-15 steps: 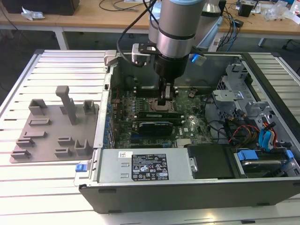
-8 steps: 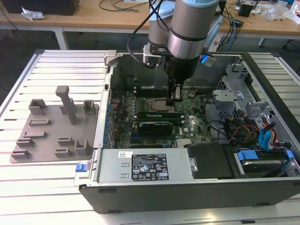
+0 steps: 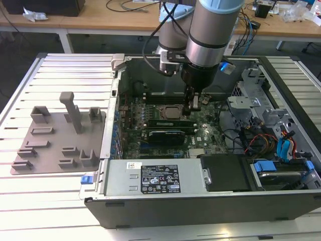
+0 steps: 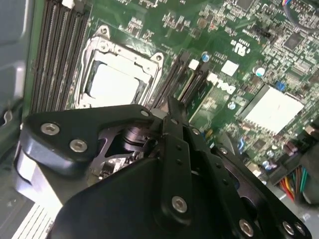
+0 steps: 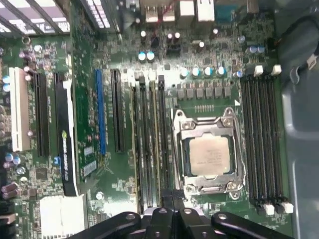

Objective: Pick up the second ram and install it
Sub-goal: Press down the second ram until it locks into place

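Observation:
Inside the open computer case, the second ram [image 3: 168,122] is a long thin stick lying along the memory slots between the CPU socket [image 3: 168,111] and the graphics card [image 3: 163,134]. In the first wrist view it stands edge-on in the slots [image 5: 152,149] beside the socket [image 5: 207,155]. My gripper [image 3: 193,104] hangs straight down over the end of those slots at the exterior view's right. Its fingers [image 5: 164,201] are pressed together with nothing between them. In the second wrist view the gripper [image 4: 172,107] points at the slot ends [image 4: 192,79]. I cannot tell whether the tips touch the stick.
A grey plastic tray with upright pegs [image 3: 62,133] lies on the slatted table at the exterior view's left. The power supply [image 3: 155,176] runs along the case's near side. Drive cages and loose cables [image 3: 271,135] crowd the exterior view's right. More empty slots [image 5: 261,144] flank the socket's other side.

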Available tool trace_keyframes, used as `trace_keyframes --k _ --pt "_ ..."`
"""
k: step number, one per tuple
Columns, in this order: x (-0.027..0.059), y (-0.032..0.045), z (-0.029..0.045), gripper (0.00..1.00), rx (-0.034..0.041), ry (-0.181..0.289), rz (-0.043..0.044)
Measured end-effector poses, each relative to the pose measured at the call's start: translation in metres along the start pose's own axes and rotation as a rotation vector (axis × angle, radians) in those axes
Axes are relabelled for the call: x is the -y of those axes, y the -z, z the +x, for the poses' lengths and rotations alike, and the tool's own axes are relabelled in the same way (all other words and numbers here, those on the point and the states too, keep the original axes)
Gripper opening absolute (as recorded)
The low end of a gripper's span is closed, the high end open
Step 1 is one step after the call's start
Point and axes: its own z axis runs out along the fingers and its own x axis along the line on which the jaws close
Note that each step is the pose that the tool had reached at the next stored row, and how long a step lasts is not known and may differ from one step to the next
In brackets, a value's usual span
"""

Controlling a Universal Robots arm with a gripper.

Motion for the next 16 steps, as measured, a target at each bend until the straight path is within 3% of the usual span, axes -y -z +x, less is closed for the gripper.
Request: trace_keyframes --k 4,5,7,10,12,13,14,16 --pt "0.012 -0.0128 0.0014 0.11 -0.0001 0.0 -0.0002" --pt "0.0128 -0.0141 0.006 0.11 0.0 0.0 -0.0002" --pt "0.0138 -0.0191 0.0065 0.11 -0.0006 0.0 -0.0003" --pt "0.014 -0.021 0.0069 0.11 -0.0002 0.0 -0.0002" --pt "0.0139 -0.0176 0.0066 0.11 0.0015 0.0 0.0015" --pt "0.0126 -0.0123 0.0067 0.11 0.0003 0.0 0.0033" --pt "0.0098 -0.0124 0.0076 0.11 0.0012 0.0 0.0051" --pt "-0.0064 -0.013 0.0101 0.11 0.0037 0.001 0.0075"
